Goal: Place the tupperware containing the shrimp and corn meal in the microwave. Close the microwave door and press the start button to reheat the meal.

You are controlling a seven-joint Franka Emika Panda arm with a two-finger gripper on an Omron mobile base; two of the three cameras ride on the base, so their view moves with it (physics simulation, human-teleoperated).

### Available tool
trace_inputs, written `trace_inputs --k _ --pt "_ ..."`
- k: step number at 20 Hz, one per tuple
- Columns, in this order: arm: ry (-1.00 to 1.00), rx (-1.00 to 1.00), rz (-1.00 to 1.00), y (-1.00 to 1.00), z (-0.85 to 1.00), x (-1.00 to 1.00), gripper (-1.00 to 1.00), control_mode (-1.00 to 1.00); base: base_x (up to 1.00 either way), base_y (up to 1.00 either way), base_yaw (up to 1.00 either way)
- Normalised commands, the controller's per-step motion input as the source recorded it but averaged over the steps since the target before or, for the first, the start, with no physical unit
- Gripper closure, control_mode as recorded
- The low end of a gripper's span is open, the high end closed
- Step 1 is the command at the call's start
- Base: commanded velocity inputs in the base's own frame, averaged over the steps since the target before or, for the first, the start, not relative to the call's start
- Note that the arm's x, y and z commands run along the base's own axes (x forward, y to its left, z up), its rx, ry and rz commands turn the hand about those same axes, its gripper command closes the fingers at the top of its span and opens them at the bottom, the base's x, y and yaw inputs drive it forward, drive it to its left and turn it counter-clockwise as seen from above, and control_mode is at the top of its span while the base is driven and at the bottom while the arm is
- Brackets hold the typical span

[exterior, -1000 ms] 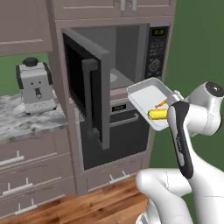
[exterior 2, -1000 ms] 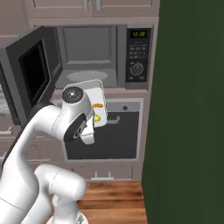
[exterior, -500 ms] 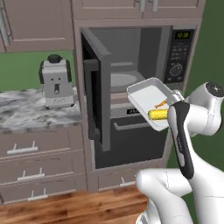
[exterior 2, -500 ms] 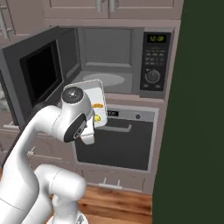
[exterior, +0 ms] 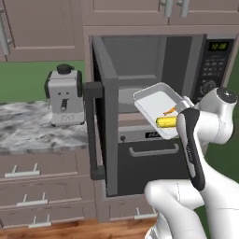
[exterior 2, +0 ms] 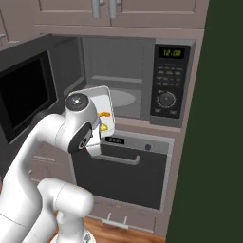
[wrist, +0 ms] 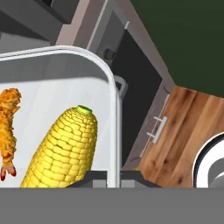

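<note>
The tupperware point(exterior: 156, 103) is a shallow white tray held in the air in front of the open microwave point(exterior: 140, 60), tilted a little. In it lie the yellow corn point(exterior: 166, 122) and the orange shrimp point(exterior: 170, 111). My gripper point(wrist: 113, 177) is shut on the tray's rim point(wrist: 114, 113), with the corn point(wrist: 65, 148) and shrimp point(wrist: 8, 131) just beyond it. The microwave door point(exterior: 105, 121) is swung open to the left, its black handle point(exterior: 91, 130) facing me. In the right base view the tupperware point(exterior 2: 103, 107) hangs in front of the left part of the cavity point(exterior 2: 121, 71), partly behind my arm.
A round glass plate point(exterior 2: 124, 98) lies inside the microwave, and its button panel point(exterior 2: 170, 85) is on the right. An oven point(exterior: 149, 158) with a bar handle sits below. A coffee machine point(exterior: 64, 95) stands on the marble counter point(exterior: 28, 133). A dark green wall point(exterior 2: 223, 118) closes the right.
The whole picture has shifted right as the base drove, and the microwave now looks larger and nearer. The arm keeps the same pose with the tupperware held.
</note>
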Motion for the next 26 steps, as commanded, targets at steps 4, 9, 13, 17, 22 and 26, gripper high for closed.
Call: trace_inputs --k 4,9,13,17,22,26 --pt "0.0 0.0 0.0 0.0 0.0 0.0 1.0 1.0 0.17 -0.32 0.11" --pt "0.0 0.0 0.0 0.0 0.0 0.0 1.0 1.0 0.0 -0.01 0.06" --pt "0.0 0.0 0.0 0.0 0.0 0.0 1.0 1.0 0.01 0.0 0.01" --pt "0.0 0.0 0.0 0.0 0.0 0.11 1.0 -1.0 0.02 0.0 0.0" --pt "0.0 0.0 0.0 0.0 0.0 0.2 1.0 -1.0 0.0 0.0 0.0" --pt "0.0 0.0 0.0 0.0 0.0 0.52 1.0 -1.0 0.0 0.0 0.0"
